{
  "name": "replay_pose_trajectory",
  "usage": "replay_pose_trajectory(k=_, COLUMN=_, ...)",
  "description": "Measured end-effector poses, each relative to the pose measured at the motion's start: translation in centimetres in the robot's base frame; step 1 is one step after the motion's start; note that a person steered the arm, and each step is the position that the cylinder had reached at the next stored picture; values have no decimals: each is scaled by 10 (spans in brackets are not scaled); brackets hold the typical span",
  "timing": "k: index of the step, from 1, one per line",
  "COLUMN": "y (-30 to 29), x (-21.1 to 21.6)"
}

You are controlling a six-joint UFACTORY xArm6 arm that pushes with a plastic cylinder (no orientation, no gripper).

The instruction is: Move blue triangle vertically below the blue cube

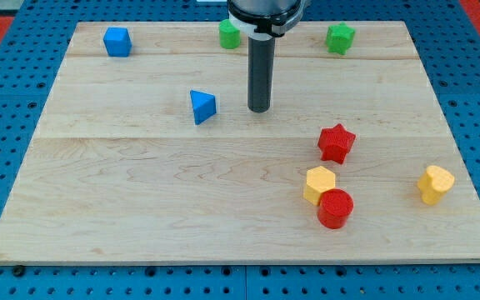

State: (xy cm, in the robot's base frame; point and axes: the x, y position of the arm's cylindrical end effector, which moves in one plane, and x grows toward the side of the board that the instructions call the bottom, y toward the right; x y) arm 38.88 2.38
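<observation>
One blue triangle [202, 107] sits mid-tabletop [140, 200], right of and below the blue cube [117, 41] at the top-left corner; tip [259, 109] just right of it, no hand, holding nothing; next: shove leftward.

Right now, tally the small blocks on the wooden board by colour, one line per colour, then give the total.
Blue: 2, blue cube and blue triangle
Green: 2, green block behind the rod and green star
Red: 2, red star and red cylinder
Yellow: 2, yellow hexagon and yellow block
Total: 8
</observation>
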Motion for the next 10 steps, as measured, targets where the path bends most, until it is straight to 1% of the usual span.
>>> replay_pose_trajectory(k=4, y=18, x=0)
replay_pose_trajectory(k=5, y=8, x=0)
replay_pose_trajectory(k=6, y=-27, x=0)
replay_pose_trajectory(k=8, y=-131, x=1)
replay_pose_trajectory(k=9, y=-156, x=8)
replay_pose_trajectory(k=10, y=-201, x=13)
